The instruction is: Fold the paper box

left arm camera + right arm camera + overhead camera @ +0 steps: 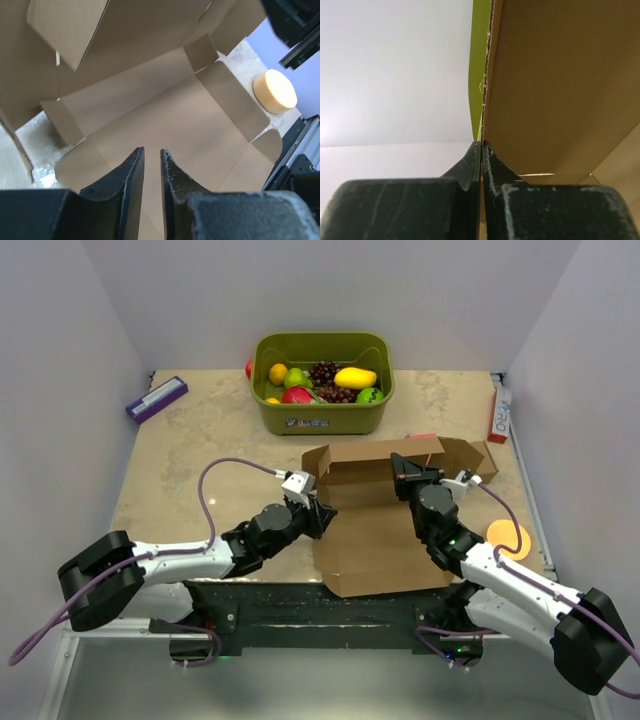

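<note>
Green bin (322,418) held fruit (355,377) at the bench's (200,445) rear, paper box (385,540) lay open before it, my right gripper (481,143) clamped its back wall, my left gripper (151,150) nearly together, hold unclear, orange disc (503,535) alongside.

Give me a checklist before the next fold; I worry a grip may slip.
1. Right gripper clamped on an upright panel of the paper box: ok.
2. Left gripper holding cardboard: cannot tell; jaws narrowly apart, brown card showing between.
3. Box floor lying flat on the table: ok.
4. Box's right side raised: not ok; its flaps lie spread outward.
5. Orange disc clear of the box: ok, apart on its right.
6. Green basket clear behind: ok, a gap shows.
</note>
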`<state>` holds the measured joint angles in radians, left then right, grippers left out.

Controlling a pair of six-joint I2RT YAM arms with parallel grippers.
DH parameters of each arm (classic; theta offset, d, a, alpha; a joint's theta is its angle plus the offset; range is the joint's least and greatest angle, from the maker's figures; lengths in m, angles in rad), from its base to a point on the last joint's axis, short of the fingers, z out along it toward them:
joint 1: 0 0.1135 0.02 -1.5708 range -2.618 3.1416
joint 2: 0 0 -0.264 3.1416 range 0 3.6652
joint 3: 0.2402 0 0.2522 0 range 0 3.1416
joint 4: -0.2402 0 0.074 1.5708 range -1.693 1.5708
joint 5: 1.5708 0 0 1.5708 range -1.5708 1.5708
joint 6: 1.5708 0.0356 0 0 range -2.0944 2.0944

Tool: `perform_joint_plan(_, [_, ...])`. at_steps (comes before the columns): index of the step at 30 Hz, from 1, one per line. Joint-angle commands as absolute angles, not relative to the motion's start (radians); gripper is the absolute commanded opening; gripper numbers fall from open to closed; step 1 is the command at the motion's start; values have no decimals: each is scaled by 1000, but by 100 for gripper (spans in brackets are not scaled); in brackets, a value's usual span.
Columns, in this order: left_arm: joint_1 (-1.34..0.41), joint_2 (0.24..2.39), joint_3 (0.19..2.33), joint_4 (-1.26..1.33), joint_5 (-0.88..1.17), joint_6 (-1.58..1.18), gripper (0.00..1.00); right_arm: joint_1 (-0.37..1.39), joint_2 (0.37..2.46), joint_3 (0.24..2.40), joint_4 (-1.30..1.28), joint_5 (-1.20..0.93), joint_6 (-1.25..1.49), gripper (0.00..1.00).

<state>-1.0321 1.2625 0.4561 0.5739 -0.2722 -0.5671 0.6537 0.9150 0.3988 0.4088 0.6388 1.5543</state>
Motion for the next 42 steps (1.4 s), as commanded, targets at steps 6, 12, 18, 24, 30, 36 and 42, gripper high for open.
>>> perform_joint_plan(6, [-1017, 1374, 621, 431, -434, -508, 24, 652, 904, 384, 411, 693, 1543, 0])
perform_joint_plan(12, [-922, 1378, 626, 408, -437, -488, 22, 653, 888, 379, 400, 696, 1537, 0])
perform_joint_plan(18, [-868, 1385, 598, 411, -448, -472, 21, 653, 882, 373, 380, 698, 1540, 0])
perform_joint_plan(24, [-857, 1474, 638, 414, -436, -465, 18, 653, 900, 371, 376, 683, 1554, 0])
perform_joint_plan(30, [-851, 1555, 693, 393, -459, -463, 14, 653, 902, 373, 374, 678, 1543, 0])
perform_joint_plan(36, [-851, 1601, 715, 452, -410, -443, 13, 653, 900, 365, 370, 678, 1543, 0])
perform_joint_plan(42, [-856, 1663, 735, 500, -361, -454, 11, 652, 891, 342, 367, 675, 1551, 0])
